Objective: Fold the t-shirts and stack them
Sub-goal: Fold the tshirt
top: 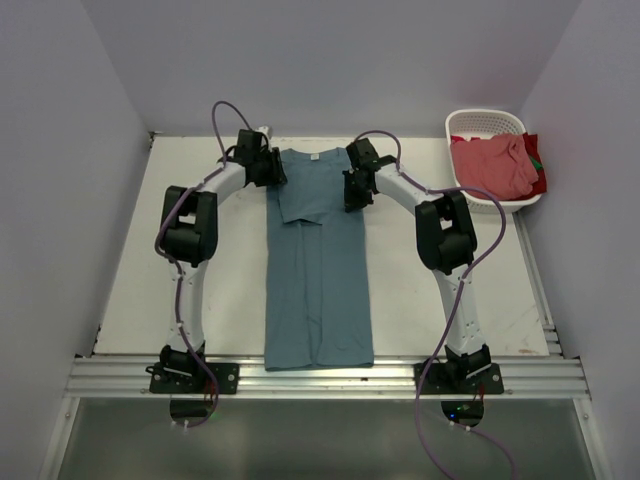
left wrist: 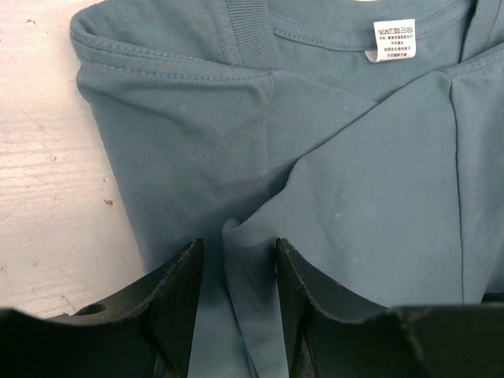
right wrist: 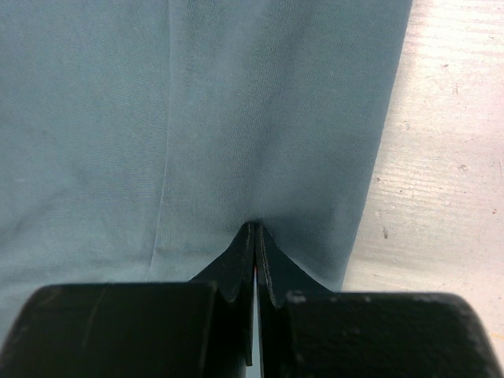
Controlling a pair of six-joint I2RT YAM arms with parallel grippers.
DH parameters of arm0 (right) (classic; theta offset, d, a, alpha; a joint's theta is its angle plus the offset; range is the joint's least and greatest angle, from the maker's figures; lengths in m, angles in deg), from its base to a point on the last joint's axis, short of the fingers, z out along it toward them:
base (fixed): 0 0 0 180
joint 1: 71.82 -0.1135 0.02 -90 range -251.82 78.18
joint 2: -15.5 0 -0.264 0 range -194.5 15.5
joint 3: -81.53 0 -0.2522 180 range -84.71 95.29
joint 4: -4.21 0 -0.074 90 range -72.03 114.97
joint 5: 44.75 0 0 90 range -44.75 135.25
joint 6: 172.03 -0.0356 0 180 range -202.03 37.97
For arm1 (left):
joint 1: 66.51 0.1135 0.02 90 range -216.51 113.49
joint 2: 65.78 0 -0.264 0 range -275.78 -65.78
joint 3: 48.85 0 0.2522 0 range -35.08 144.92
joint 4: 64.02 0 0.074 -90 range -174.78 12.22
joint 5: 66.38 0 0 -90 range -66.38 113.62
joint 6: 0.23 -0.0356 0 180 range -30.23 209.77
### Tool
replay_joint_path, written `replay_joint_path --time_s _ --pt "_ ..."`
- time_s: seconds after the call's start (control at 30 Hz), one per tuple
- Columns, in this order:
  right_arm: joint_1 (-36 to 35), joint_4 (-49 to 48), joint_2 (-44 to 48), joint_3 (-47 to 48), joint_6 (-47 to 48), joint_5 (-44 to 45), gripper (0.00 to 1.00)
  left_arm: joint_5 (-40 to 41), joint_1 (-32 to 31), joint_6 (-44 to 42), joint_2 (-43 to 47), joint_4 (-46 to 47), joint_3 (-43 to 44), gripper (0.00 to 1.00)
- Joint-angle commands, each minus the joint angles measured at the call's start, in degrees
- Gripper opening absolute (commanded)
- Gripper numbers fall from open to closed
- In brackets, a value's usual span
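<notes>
The teal-blue t-shirt (top: 318, 280) lies flat on the table, folded into a long narrow strip with its collar at the far end. My left gripper (top: 268, 168) sits at the shirt's far left, by the collar. In the left wrist view it is open (left wrist: 236, 252), its jaws standing either side of a raised fold of the shirt (left wrist: 354, 197), with the white neck label (left wrist: 394, 39) beyond. My right gripper (top: 352, 188) is at the shirt's far right edge. In the right wrist view it is shut (right wrist: 256, 228), tips pressed onto the smooth cloth (right wrist: 236, 118). The salmon pink-red t-shirt (top: 495, 165) lies bunched in the basket.
A white slotted basket (top: 470, 118) stands at the back right corner, holding the pink-red shirt and a bit of green. The white table (top: 235, 300) shows bare on both sides of the strip. Grey walls close in left, right and behind.
</notes>
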Motion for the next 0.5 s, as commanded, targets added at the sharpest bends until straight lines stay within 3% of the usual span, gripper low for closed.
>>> replay_joint_path --time_s 0.0,0.07,0.1,0.23,0.47 --pt "0.4 6.4 -0.8 -2.2 1.8 1.8 0.00 -1.1 0.1 -1.5 0.1 0.7 2.4 0.43" --pt "0.5 6.4 -0.8 -2.2 1.8 1.9 0.00 -2.0 0.1 -1.4 0.4 1.7 1.8 0.31" --pt "0.4 6.4 -0.8 -2.2 1.8 1.8 0.00 -2.2 0.1 -1.4 0.8 2.0 1.6 0.21" --pt "0.4 6.4 -0.8 -2.3 2.0 1.8 0.00 -2.6 -0.2 -1.3 2.1 2.5 1.2 0.00" --pt "0.4 6.3 -1.0 -2.2 1.9 1.8 0.00 0.9 -1.1 -2.0 5.7 1.8 1.8 0.00"
